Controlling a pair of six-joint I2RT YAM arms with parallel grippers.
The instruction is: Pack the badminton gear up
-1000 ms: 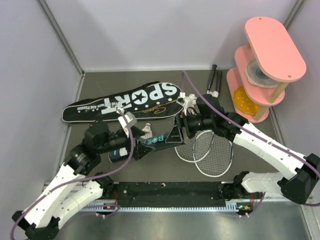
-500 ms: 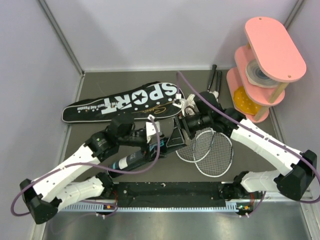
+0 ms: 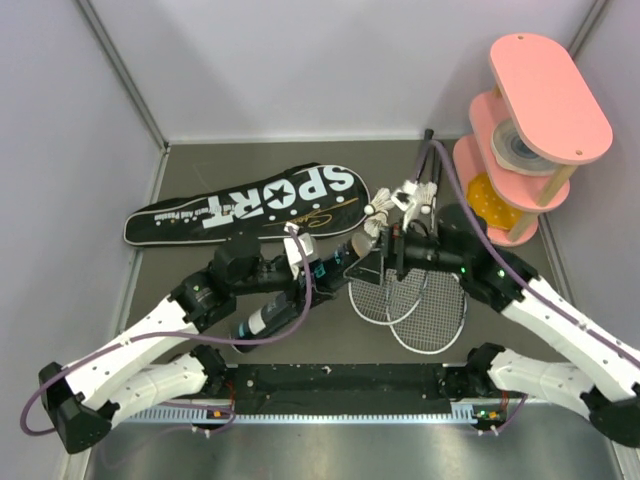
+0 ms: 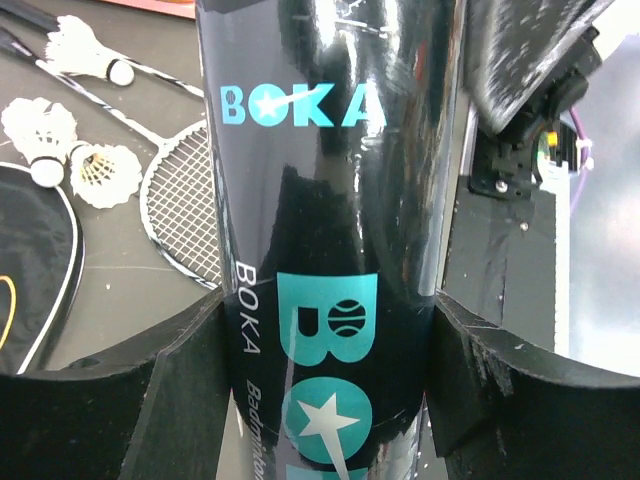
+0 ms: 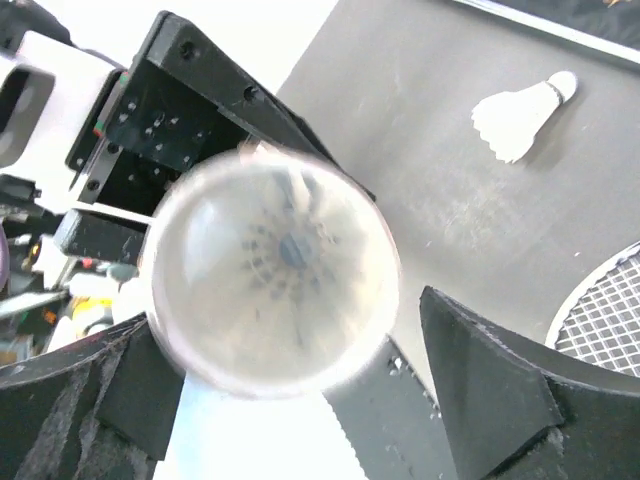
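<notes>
My left gripper [image 3: 300, 275] [image 4: 330, 310] is shut on the long black "BOKA" shuttle tube [image 3: 300, 290] [image 4: 330, 200] and holds it slanted above the table. The tube's pale round end [image 5: 270, 290] faces my right gripper [image 3: 385, 255] [image 5: 285, 320], whose jaws stand wide open around it, with a gap on the right side. Three white shuttlecocks [image 4: 40, 130] [image 4: 100, 170] [image 4: 85, 45] lie by the two crossed rackets [image 3: 410, 290] [image 4: 185, 210]. One shuttlecock [image 5: 520, 115] shows in the right wrist view. The black "SPORT" bag [image 3: 250, 205] lies at the back left.
The pink tiered stand [image 3: 530, 130] stands at the back right, next to the racket handles [image 3: 432, 160]. Grey walls close in the back and both sides. A black rail [image 3: 340, 385] runs along the near edge between the arm bases.
My left arm has stretched rightward and taken hold of the tube that the right gripper held. The right arm has moved only a little and opened its gripper around the tube's end.
</notes>
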